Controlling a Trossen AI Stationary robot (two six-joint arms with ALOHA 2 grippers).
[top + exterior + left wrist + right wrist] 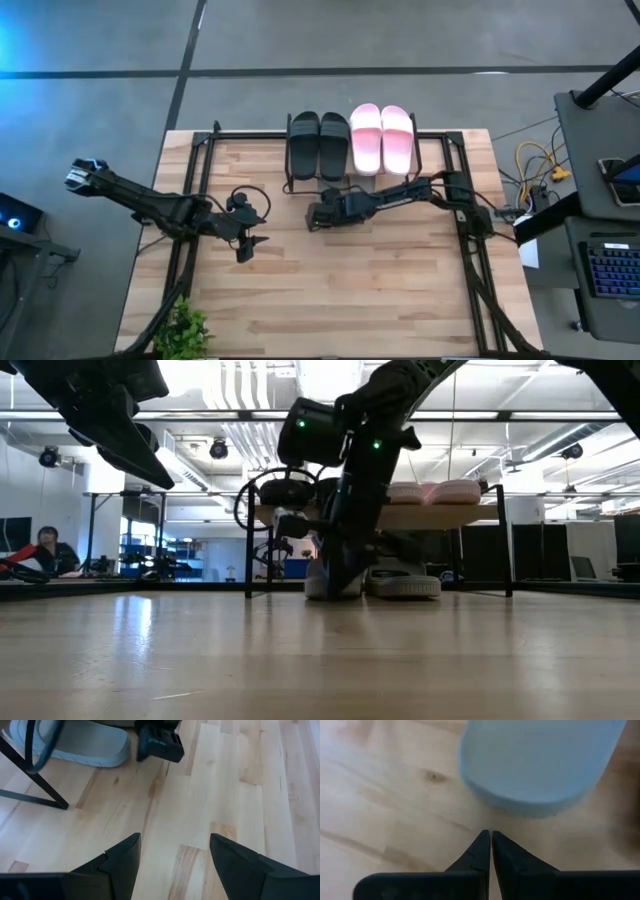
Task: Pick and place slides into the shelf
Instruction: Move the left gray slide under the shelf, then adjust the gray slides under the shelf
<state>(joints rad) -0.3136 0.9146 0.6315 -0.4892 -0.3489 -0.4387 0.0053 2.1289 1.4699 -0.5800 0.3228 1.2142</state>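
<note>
The shelf (287, 150) stands at the table's far edge. Two black slides (318, 145) and two pale pink slides (381, 138) lie on its top board (440, 516). Two grey slides (405, 582) rest on the table under that board. My right gripper (316, 216) is shut and low over the table, just near of the shelf. In the right wrist view its tips (491, 842) point at a grey slide's rounded end (535, 765), with a strip of bare wood between. My left gripper (174, 845) is open and hovers over bare wood to the left.
A small green plant (185, 330) stands at the table's near left corner. A thin dark shelf leg (35, 785) stands beside a grey slide (75, 740). Bare wood (350, 290) fills the near half of the table. A person (50, 550) sits far off in the room.
</note>
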